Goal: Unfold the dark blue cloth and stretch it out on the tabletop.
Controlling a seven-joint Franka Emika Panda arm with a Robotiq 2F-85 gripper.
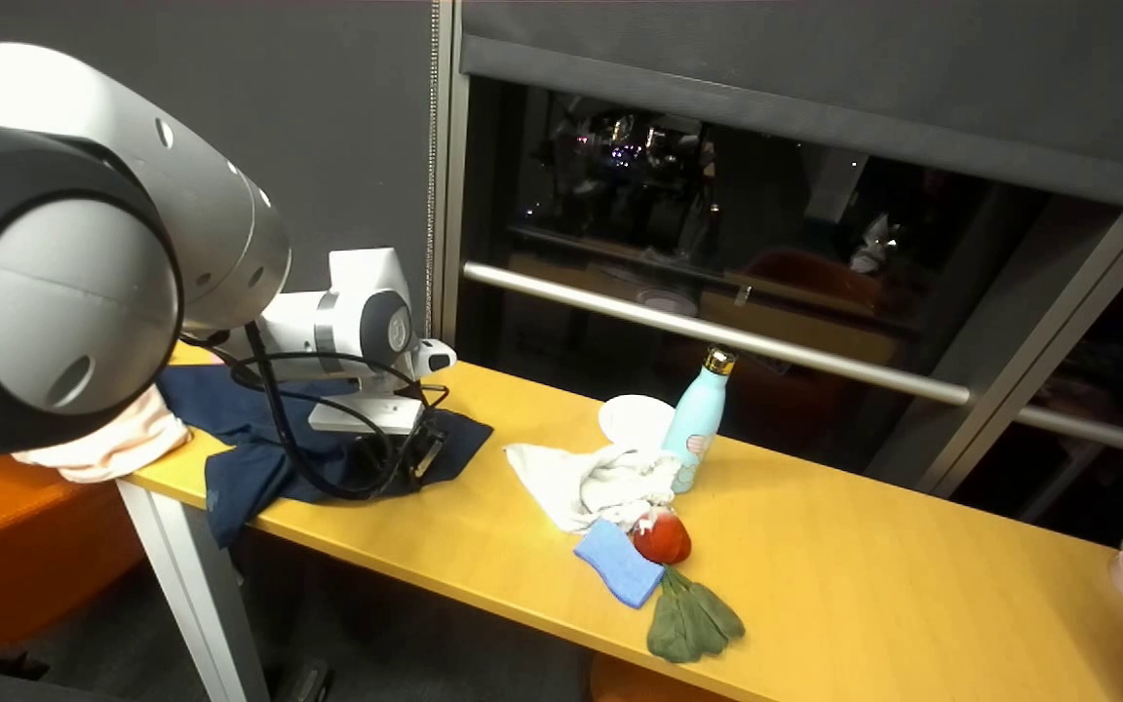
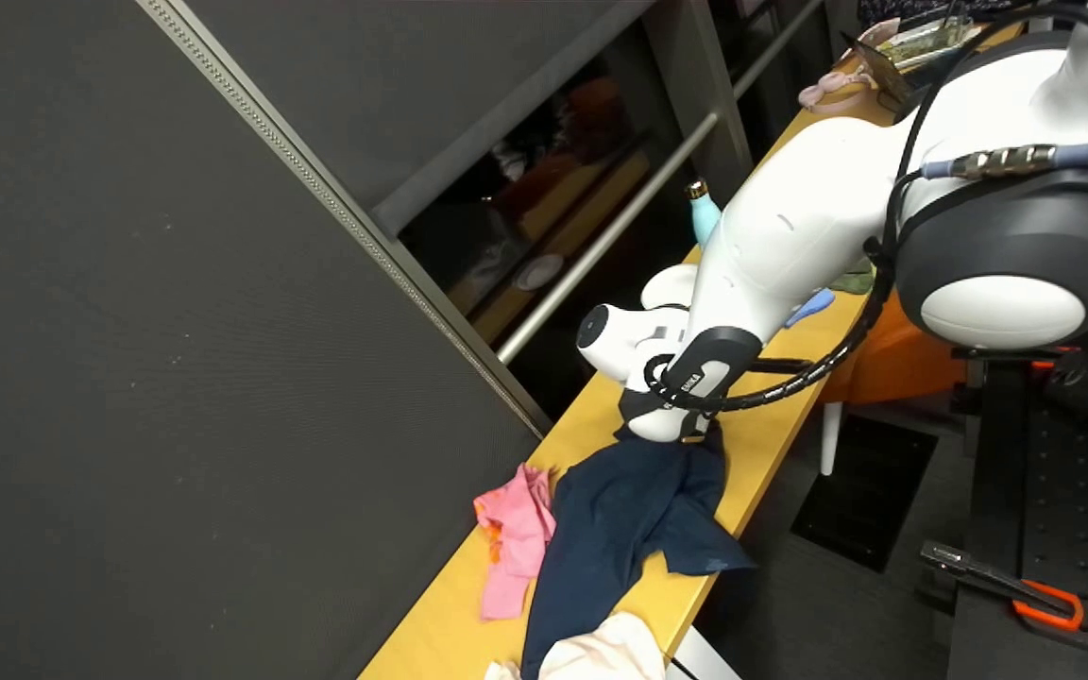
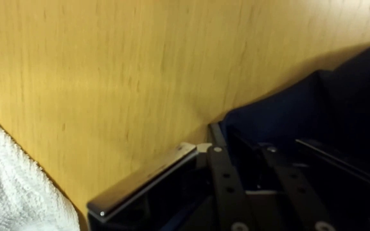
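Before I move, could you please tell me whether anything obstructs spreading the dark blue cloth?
Possibly: a pink cloth and a pale cloth lie beside the dark blue cloth, and past the hand, across a gap, lies the white towel.

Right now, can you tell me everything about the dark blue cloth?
The dark blue cloth looks soft, faintly marked near one corner. It lies wrinkled, partly spread, on the yellow table, that corner drooping over the edge. The gripper is down at one end; I can't tell if it's pinching. A pink cloth lies alongside; a peach cloth seems to overlap the other end.
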